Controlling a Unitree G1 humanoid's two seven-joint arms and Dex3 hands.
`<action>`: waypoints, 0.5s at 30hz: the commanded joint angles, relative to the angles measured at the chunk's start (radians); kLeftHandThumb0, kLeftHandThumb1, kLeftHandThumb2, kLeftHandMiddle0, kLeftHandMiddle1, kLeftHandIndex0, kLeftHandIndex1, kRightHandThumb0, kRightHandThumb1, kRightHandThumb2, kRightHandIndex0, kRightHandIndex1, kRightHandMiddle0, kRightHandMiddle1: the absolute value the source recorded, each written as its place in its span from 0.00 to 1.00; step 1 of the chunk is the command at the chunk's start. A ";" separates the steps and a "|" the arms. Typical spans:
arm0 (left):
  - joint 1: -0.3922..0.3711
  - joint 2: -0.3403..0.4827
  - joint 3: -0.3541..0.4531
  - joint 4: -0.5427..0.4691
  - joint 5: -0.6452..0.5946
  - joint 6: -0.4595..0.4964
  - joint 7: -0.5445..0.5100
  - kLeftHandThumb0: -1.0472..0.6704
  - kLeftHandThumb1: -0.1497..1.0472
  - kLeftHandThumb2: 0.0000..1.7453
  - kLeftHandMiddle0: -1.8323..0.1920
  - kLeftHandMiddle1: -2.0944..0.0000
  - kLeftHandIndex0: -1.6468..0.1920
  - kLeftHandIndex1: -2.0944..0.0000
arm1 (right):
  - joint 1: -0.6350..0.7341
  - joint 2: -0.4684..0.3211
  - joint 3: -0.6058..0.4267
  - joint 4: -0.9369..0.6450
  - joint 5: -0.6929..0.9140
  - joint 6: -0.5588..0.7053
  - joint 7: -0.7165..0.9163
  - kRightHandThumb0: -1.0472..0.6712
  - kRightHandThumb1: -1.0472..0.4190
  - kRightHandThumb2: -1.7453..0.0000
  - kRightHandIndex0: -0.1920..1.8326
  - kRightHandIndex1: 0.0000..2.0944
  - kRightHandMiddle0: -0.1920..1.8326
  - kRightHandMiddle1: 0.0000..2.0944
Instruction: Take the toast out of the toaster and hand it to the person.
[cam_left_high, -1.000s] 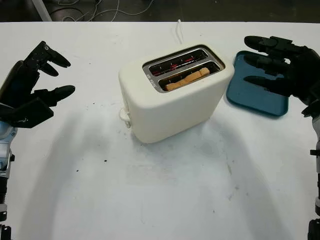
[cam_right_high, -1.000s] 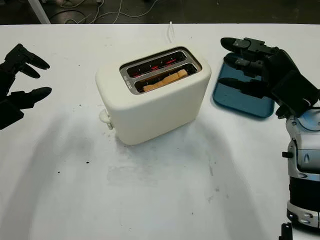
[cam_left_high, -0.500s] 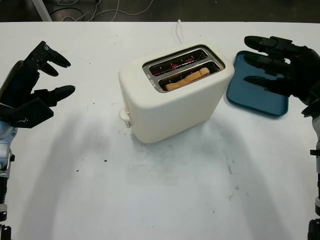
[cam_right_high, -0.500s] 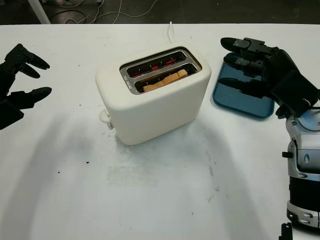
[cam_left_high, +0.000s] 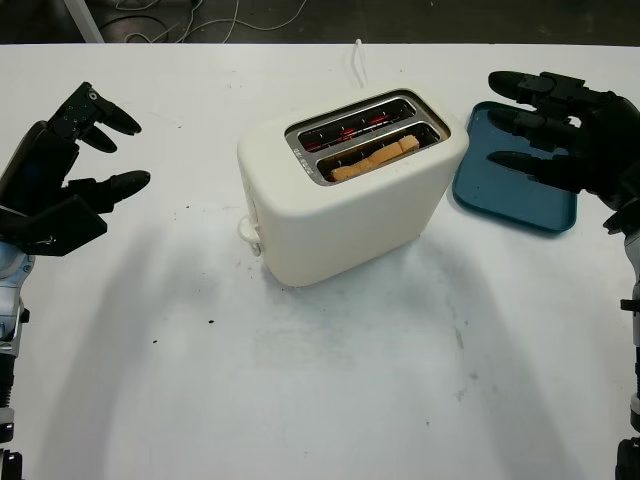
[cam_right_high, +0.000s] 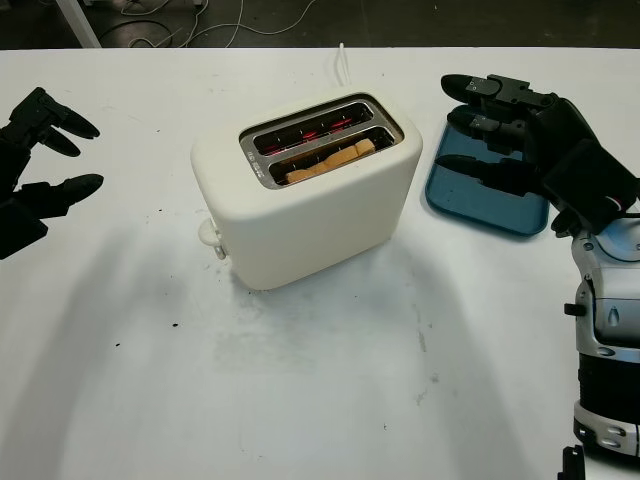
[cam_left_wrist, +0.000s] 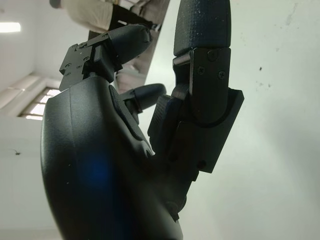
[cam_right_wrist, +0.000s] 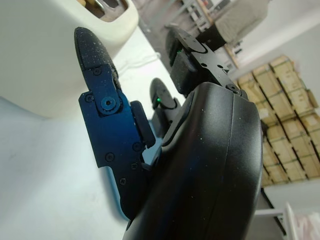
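Observation:
A cream two-slot toaster (cam_left_high: 350, 195) stands in the middle of the white table. One slice of toast (cam_left_high: 375, 158) sits low in its nearer slot; the far slot glows red inside. My left hand (cam_left_high: 62, 170) hovers open well to the left of the toaster. My right hand (cam_left_high: 555, 130) is open to the right of the toaster, above a blue tray (cam_left_high: 515, 170). The toaster's cream side (cam_right_wrist: 50, 55) also appears in the right wrist view beyond my right hand's fingers (cam_right_wrist: 107, 120).
The toaster's white cord (cam_left_high: 357, 62) runs off toward the table's far edge. A small lever knob (cam_left_high: 248, 230) sticks out of the toaster's left end. Dark floor with cables lies beyond the far edge.

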 joint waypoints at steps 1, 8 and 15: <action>0.006 -0.002 0.005 -0.005 -0.008 -0.005 -0.003 0.00 0.89 0.25 0.91 0.19 0.90 0.27 | 0.004 -0.003 -0.006 -0.005 0.008 0.000 -0.005 0.23 0.18 1.00 0.37 0.00 0.36 0.00; 0.007 -0.004 0.006 -0.010 -0.011 0.004 -0.004 0.00 0.89 0.24 0.91 0.19 0.90 0.27 | 0.003 -0.004 -0.007 -0.001 0.011 -0.005 0.001 0.24 0.17 1.00 0.37 0.00 0.36 0.00; 0.005 -0.003 0.005 -0.011 -0.009 0.002 -0.004 0.00 0.89 0.25 0.91 0.19 0.90 0.27 | 0.001 -0.005 -0.005 0.003 0.008 -0.014 0.002 0.24 0.17 1.00 0.37 0.00 0.36 0.00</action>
